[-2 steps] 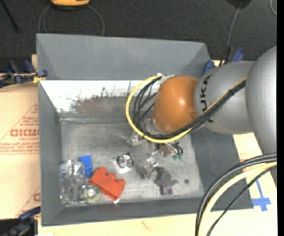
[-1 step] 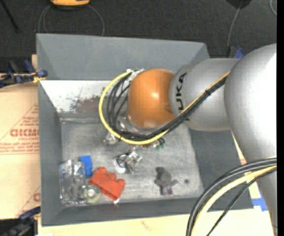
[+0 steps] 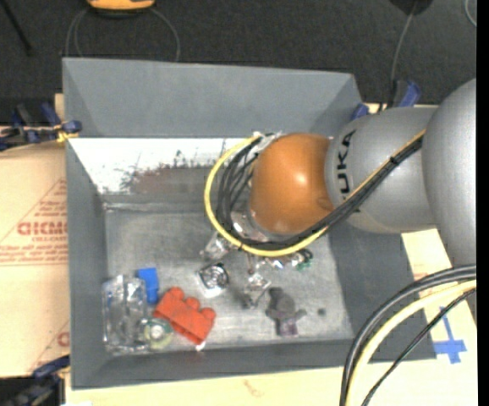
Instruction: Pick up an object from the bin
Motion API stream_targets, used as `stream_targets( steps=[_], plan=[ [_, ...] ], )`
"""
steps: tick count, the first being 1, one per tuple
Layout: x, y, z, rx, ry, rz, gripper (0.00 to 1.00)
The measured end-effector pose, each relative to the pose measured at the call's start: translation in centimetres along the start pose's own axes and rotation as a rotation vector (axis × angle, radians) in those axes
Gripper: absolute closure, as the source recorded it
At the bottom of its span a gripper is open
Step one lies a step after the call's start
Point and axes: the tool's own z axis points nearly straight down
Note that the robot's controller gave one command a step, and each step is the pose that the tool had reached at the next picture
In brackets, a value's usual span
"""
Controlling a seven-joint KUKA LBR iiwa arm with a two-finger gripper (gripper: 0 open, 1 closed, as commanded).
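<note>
Tool (image 3: pixel 256 282) beside dark grey piece (image 3: pixel 283 309)

Bin (image 3: pixel 160 100): grey sheet metal, matt; back wall scuffed and speckled dark, floor dull and rubbed.
Wrist cover (image 3: pixel 288 184): orange, smooth, glossy (a soft highlight on its dome).
Arm casing (image 3: pixel 397 167): silver-grey, smooth, satin sheen.
Cables (image 3: pixel 215 184): yellow and black smooth sheathing.
Studded block (image 3: pixel 185 313): red-orange plastic, matt.
Small block (image 3: pixel 148 279): blue plastic.
Wrapper (image 3: pixel 122 311): clear crinkled film, glinting.
Small crumpled piece (image 3: pixel 213 276): silvery, shiny.
Lump (image 3: pixel 283 309): dark grey, dull; material unclear.
</note>
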Motion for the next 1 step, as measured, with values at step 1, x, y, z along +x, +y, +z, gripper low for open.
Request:
stream_targets(
  steps=[1],
  plan=[
    [-0.27, 0.03, -0.18, 0.001, -0.002, 0.0, 1.0]
  ],
)
